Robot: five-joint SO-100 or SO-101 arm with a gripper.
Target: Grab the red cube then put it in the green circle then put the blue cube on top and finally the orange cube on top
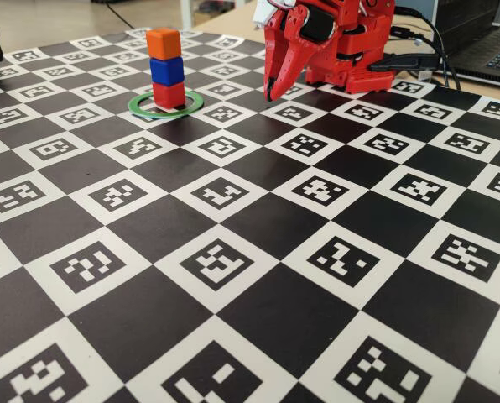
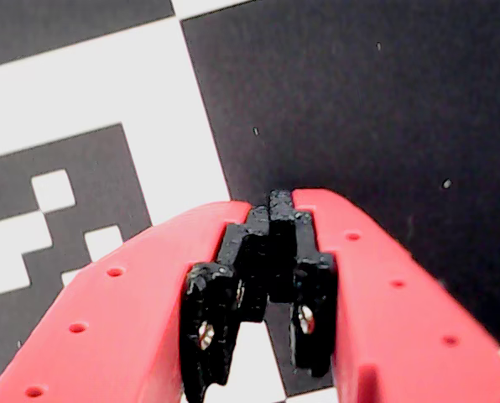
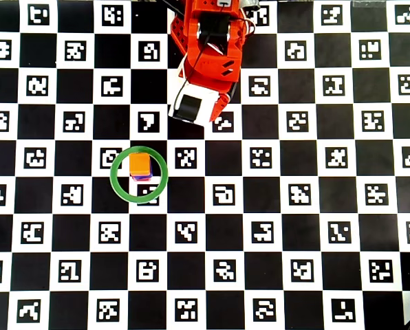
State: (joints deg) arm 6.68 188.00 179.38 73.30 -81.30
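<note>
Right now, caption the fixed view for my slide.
Orange cube on blue cube on red cube inside the green circle; end effector shut, clear.

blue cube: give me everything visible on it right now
The blue cube is a small matte deep-blue block with rounded edges, upright in the middle of a three-high stack. It rests on the red cube and carries the orange cube, roughly aligned with both. The stack stands inside the green circle on the checkered board. In the overhead view only a thin blue sliver shows under the orange cube. The pincer is shut, off to its right, not touching.
</note>
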